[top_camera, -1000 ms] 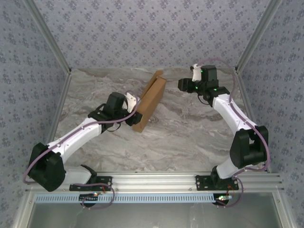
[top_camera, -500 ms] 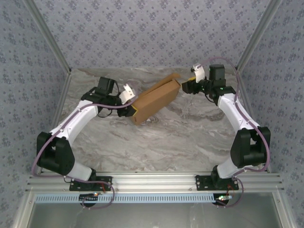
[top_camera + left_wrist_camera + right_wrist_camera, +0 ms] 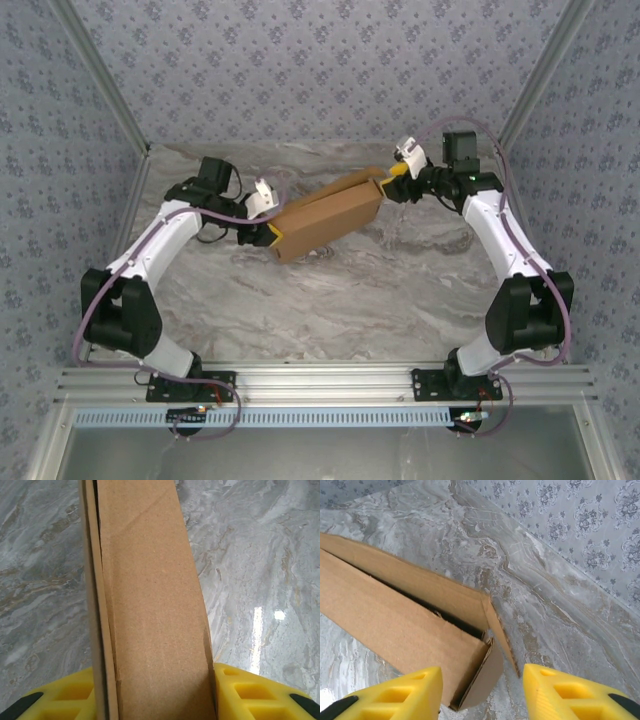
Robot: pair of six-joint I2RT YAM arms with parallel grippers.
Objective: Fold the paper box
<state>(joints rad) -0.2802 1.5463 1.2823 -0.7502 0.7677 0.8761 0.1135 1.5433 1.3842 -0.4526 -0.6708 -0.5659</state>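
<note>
Being nearly folded, the paper box (image 3: 325, 222) is clamped by the left gripper (image 3: 152, 675); one end flap (image 3: 499, 639) is left untucked between the parted fingers of the right gripper (image 3: 482, 672).

Plain brown paper box (image 3: 325, 222), long and shallow; narrow side up, aslant; one end flap ajar

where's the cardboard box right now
In the top view the box spans the middle of the table, its left end clamped in the left tool, its right end at the right tool.
</note>
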